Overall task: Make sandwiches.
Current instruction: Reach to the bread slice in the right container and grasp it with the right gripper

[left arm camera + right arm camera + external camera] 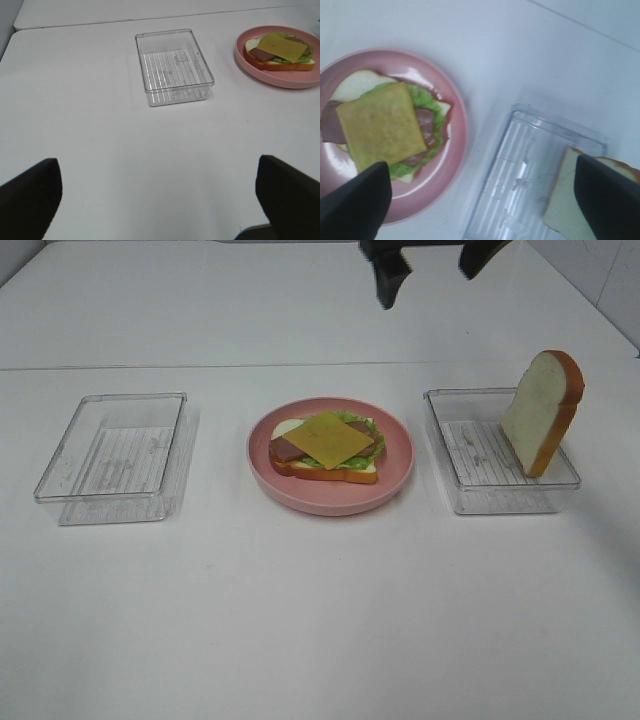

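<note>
An open sandwich (328, 445) lies on the round pink plate (330, 502) mid-table: a white bread slice, green lettuce, brownish-pink meat, and a yellow cheese square on top. It also shows in the left wrist view (280, 50) and the right wrist view (382, 125). A second bread slice (542, 410) leans upright in the right clear tray (500, 498); it shows in the right wrist view too (570, 200). My right gripper (430, 280) is open and empty, high above the table behind the plate and right tray. My left gripper (160, 200) is open and empty, out of the exterior view.
An empty clear plastic tray (110, 445) stands left of the plate, also seen in the left wrist view (172, 67). A table seam runs across behind the trays. The white tabletop spreads wide in front of the plate.
</note>
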Tool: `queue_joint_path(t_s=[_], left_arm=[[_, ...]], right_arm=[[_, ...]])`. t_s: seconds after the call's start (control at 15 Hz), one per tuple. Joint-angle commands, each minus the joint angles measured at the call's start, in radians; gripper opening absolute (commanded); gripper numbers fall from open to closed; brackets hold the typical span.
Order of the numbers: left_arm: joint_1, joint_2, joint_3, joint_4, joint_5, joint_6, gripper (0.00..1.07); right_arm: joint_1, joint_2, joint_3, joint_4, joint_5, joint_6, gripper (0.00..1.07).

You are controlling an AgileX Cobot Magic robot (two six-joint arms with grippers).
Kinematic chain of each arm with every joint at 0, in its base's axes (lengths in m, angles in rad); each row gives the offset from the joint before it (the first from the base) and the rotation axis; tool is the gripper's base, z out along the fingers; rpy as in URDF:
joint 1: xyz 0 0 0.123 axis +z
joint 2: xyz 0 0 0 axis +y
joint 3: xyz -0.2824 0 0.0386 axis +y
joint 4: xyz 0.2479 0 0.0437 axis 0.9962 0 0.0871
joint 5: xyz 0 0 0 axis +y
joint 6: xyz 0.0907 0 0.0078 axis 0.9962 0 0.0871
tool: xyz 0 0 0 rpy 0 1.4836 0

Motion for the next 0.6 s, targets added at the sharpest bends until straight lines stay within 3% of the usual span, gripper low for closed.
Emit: queue_joint_path(t_s=[0.07,0.33,0.6], left_arm=[[0.0,-0.005,0.001,-0.008,-0.002,-0.001,1.02],[0.0,-0.005,0.001,-0.008,-0.002,-0.001,1.02],[0.0,-0.005,0.001,-0.008,-0.002,-0.001,1.02]], right_arm=[[-0.101,-0.061,-0.002,-0.015,0.058,0.009,0.97],[-0.269,-0.106,-0.002,0.051,0.093,-0.012,0.97],[-0.35,-0.102,0.059,0.127,0.056,-0.039,0.97]])
